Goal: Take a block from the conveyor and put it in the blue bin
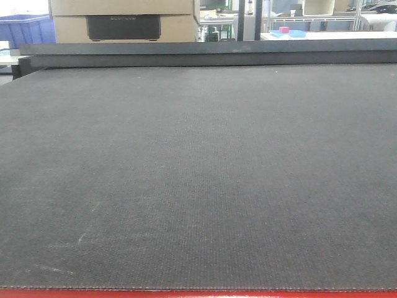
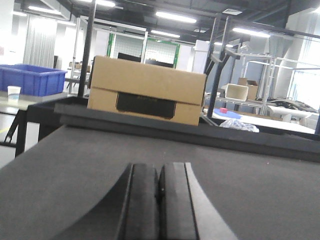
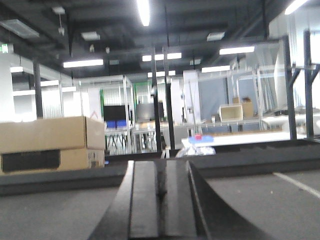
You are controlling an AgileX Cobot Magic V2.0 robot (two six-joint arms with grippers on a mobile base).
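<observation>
The conveyor (image 1: 198,174) is a big, flat, dark grey belt. It fills almost all of the front view. A thin red frame (image 1: 198,293) runs along its near edge. At the far end of the belt there is a long dark rail (image 1: 211,53).

The left claw (image 2: 159,167) is low over the belt and points at the far end. Its two dark fingers (image 2: 142,200) are pressed together, with nothing between them. The right claw (image 3: 161,167) is low over the belt too. It is closed and holds nothing. I cannot tell if either claw touches the belt.

Behind the rail stands a brown cardboard box (image 2: 145,90) with a black patch on its front.

The blue bin (image 2: 32,80) is far off to the left, past the end of the belt. It stands on a bench (image 2: 30,100), and a white cup (image 2: 14,93) is just beside it.

Far off to the right there is a white bench (image 1: 335,35). A small pink thing (image 1: 284,29) sits there on a flat blue thing (image 1: 294,33). It is too small to tell what it is.
</observation>
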